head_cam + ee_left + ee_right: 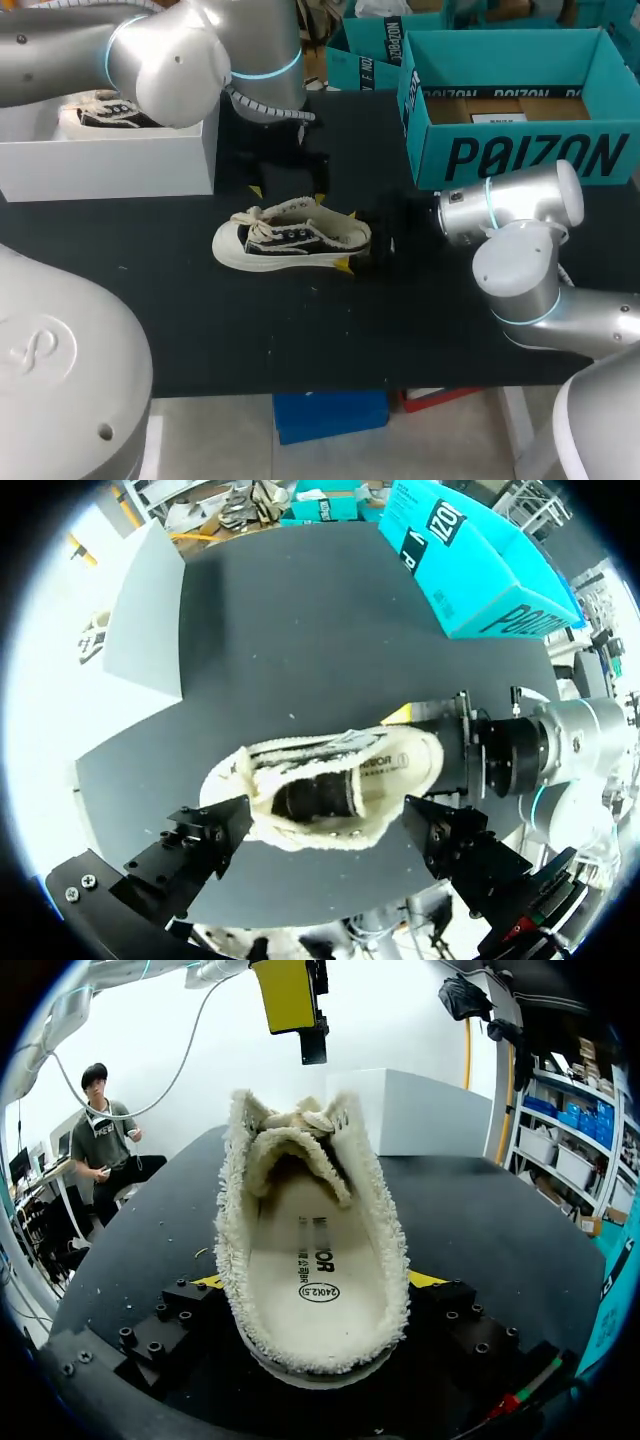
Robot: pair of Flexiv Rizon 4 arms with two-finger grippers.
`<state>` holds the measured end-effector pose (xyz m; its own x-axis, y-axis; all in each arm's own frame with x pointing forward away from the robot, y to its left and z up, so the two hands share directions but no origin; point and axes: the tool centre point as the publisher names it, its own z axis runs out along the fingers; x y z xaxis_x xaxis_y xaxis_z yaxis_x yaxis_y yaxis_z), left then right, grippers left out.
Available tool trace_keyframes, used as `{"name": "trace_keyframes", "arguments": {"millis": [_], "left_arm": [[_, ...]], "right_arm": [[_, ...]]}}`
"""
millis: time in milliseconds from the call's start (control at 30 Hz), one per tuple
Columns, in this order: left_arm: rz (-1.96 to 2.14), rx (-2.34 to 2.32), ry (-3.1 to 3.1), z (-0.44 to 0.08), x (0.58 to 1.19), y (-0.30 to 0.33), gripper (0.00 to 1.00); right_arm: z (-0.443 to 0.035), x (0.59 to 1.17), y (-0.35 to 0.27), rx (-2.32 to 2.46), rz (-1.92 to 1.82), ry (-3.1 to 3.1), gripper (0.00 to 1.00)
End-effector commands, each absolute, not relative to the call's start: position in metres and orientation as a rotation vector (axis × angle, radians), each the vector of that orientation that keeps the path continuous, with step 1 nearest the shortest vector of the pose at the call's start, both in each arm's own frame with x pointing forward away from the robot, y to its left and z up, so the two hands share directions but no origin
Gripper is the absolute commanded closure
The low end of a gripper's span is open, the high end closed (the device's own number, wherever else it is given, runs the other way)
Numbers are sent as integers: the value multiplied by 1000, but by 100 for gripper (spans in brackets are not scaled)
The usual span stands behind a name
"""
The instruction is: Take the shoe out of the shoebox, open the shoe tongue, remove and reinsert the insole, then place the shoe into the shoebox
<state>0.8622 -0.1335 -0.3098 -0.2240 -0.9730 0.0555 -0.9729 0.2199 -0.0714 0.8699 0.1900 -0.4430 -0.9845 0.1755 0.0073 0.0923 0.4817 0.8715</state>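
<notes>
You have the black-and-cream canvas low-top shoe (290,240) out of its box and standing on the black desk (200,320), so the first step looks done. Its cream insole (315,1250) lies inside the shoe, and whether that step is finished cannot be judged; boxing the shoe remains. Your right end effector (320,1290) clamps the heel from both sides. Your left end effector (325,820) hangs spread above the opening, holding nothing. The white shoebox (110,160) holds a second shoe (100,110); the teal cardboard box (520,155) holds no shoe.
</notes>
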Motion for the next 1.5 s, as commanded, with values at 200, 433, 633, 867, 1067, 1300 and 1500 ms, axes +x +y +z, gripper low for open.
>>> {"name": "trace_keyframes", "arguments": {"millis": [200,433,633,867,1067,1300,1500], "left_arm": [[226,-1942,2185,-325,872,-157,0],[254,-1950,2179,-344,876,-157,0],[317,-1935,2187,-359,874,-157,0],[376,-1920,2158,-364,868,-153,0],[430,-1915,2107,-364,864,-148,0],[477,-1906,2056,-365,857,-144,0],[500,-1902,2048,-369,854,-144,0]], "right_arm": [[-446,871,191,241,1540,2630,100],[-446,871,191,241,1540,2630,100],[-446,871,191,241,1540,2630,100],[-446,871,191,241,1540,2630,100],[-446,871,191,241,1540,2630,100],[-446,871,191,241,1540,2630,100],[-446,871,191,241,1540,2630,100]]}}
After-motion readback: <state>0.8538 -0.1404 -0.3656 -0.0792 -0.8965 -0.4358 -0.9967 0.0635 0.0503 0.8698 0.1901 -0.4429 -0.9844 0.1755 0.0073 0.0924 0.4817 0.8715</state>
